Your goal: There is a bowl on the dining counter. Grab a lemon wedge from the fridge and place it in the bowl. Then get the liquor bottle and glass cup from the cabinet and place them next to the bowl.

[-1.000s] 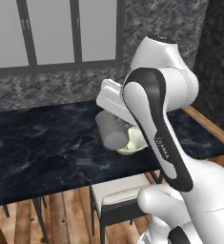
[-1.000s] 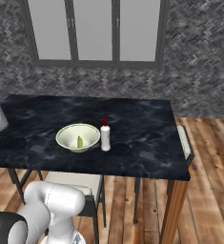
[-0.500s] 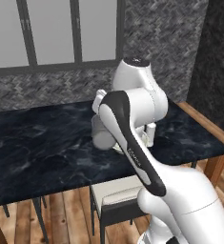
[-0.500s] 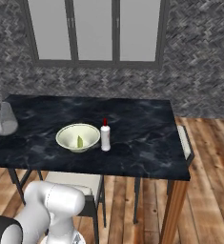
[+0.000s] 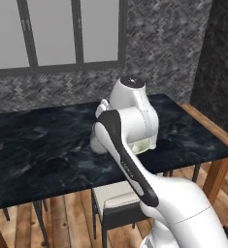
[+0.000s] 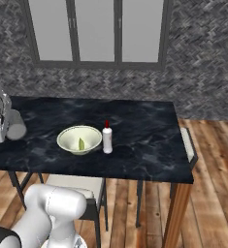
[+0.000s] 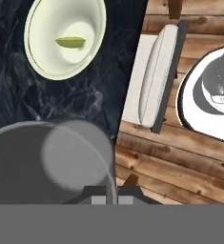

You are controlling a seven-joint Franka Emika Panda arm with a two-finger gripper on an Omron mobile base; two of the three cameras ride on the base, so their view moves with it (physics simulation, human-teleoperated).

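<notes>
The grey, translucent, straight-sided glass cup (image 7: pixel 54 162) sits right at the fingers (image 7: pixel 112 194), which are pinched narrow on its rim, one tip inside the wall and one outside as far as the hand view lets me judge. In the right base view the same cup (image 6: pixel 15 125) hangs at the hand over the near left part of the dark blue-black veined marble counter (image 6: pixel 144 140); whether its base touches the slab I cannot tell.

Ahead of the fingers, beyond the cup, lies the wide, shallow, cream-white round bowl (image 7: pixel 66 35) with the small yellow-green lemon wedge (image 7: pixel 70 42) resting in its hollow. Just beside the bowl, on its far side from the fingers, stands the small white liquor bottle with the red cap (image 6: pixel 106 138). To one side of the fingers, off the counter edge, is a pale-cushioned dark-framed chair (image 7: pixel 154 78) over the wooden plank floor (image 7: pixel 180 162).

By my judgement the cup is the last thing to set down, and it is well apart from the bowl. The risks: a thin rim pinch lets the cup swing or slip if the arm moves fast; releasing it tilted could tip it; carrying it too low could knock the bowl.
</notes>
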